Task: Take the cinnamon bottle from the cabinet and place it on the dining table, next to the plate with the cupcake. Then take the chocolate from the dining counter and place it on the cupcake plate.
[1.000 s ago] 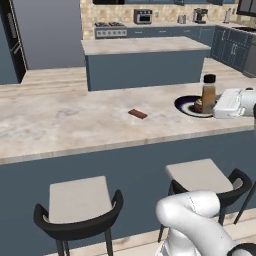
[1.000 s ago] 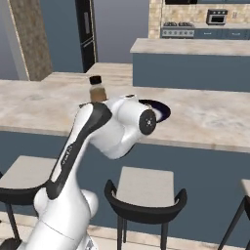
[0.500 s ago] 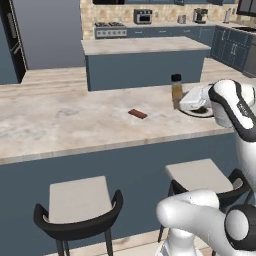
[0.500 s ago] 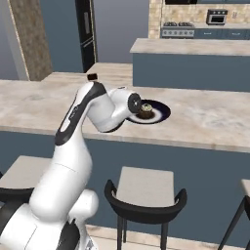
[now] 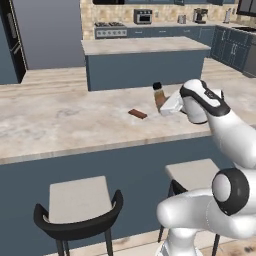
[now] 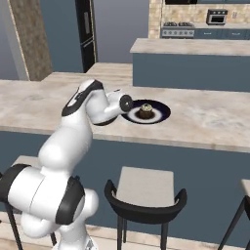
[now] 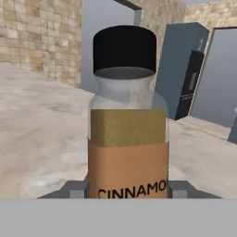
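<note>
The cinnamon bottle, clear with a black cap and a brown label, stands upright between my fingers. My gripper is shut on the bottle low over the dining counter, to the right of the chocolate, a small brown bar lying flat. In the right base view the dark plate with the cupcake sits just right of my hand. I cannot tell whether the bottle's base touches the counter. In the left base view my arm hides the plate.
The marble dining counter stretches left with free room. Two stools stand below its front edge. A kitchen island and a fridge lie beyond.
My arm has swung left along the counter with the bottle, from in front of the plate to a spot between plate and chocolate. The chocolate has not moved.
</note>
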Tool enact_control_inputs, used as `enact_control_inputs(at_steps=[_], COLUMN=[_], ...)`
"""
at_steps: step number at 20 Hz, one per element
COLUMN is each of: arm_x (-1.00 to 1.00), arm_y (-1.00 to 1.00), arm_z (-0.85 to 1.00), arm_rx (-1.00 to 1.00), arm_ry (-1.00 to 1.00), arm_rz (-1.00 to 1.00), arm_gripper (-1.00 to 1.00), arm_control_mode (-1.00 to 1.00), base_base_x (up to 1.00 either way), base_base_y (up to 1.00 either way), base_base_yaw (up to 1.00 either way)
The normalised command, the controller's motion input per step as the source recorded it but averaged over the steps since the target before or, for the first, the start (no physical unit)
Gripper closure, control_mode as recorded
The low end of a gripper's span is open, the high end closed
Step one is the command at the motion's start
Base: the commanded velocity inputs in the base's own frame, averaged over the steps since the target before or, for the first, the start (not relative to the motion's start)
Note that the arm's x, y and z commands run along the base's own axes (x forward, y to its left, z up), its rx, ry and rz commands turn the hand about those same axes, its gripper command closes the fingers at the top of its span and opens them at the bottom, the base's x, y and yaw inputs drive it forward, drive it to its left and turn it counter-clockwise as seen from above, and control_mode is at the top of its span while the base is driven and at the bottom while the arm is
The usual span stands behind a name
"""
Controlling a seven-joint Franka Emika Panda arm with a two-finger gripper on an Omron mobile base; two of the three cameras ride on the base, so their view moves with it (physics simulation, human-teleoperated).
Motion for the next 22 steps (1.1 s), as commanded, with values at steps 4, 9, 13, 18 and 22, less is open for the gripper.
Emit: enact_control_inputs(at_steps=[4, 9, 13, 18, 22], arm_x=[0.22, 0.29, 0.32, -0.01, -0.01], arm_y=[-0.51, -0.27, -0.20, -0.17, -0.19], arm_z=[-0.29, -0.17, -0.36, -0.42, -0.62], arm_rx=[-0.06, -0.01, 0.00, 0.00, 0.00], arm_ry=[-0.09, -0.02, 0.01, -0.01, -0.03], arm_rz=[0.25, 0.10, 0.00, 0.00, 0.00], arm_gripper=[1.00, 1.00, 1.00, 1.00, 1.00], arm_control_mode=[-1.00, -1.00, -1.00, -1.00, -1.00], base_base_x=[0.00, 0.00, 0.00, 0.00, 0.00], base_base_y=[0.00, 0.00, 0.00, 0.00, 0.00], base_base_yaw=[0.00, 0.00, 0.00, 0.00, 0.00])
